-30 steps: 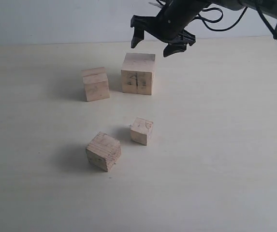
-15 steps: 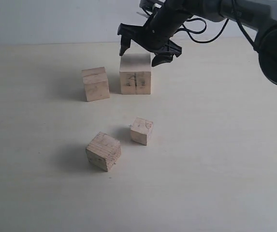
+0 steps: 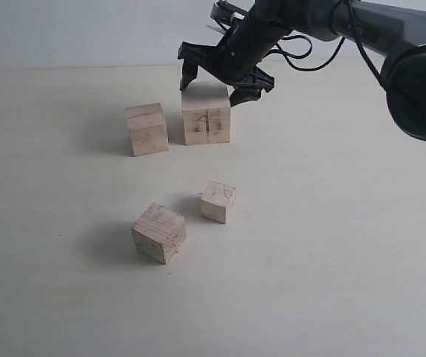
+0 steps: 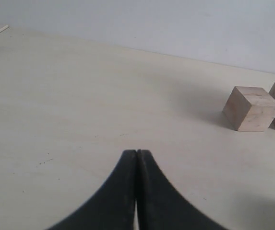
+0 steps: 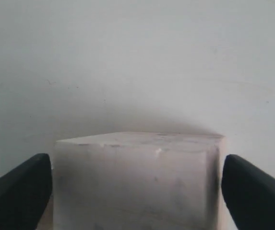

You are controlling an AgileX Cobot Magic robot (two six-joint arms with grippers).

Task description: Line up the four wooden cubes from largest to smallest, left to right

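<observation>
Pale unpainted wood made up all four cubes on the light cream counter (image 3: pixel 346 268). The largest light-wood cube (image 3: pixel 207 123), with dark smudges on its near face, stood at the far middle of the counter. The right arm's black fingers (image 5: pixel 19 189) were spread wide around its upper part, one on its left and one on its right, clamping nothing. Just left of it, across a narrow gap, stood a smaller pale wooden cube (image 3: pixel 147 130). Nearer, well apart from those two, sat the smallest pale wooden cube (image 3: pixel 218 201). Nearer and to the left of that sat another pale wooden cube (image 3: pixel 159 233), turned corner-on. The left arm's black fingers (image 4: pixel 123 191) were pressed together, empty, above bare counter.
</observation>
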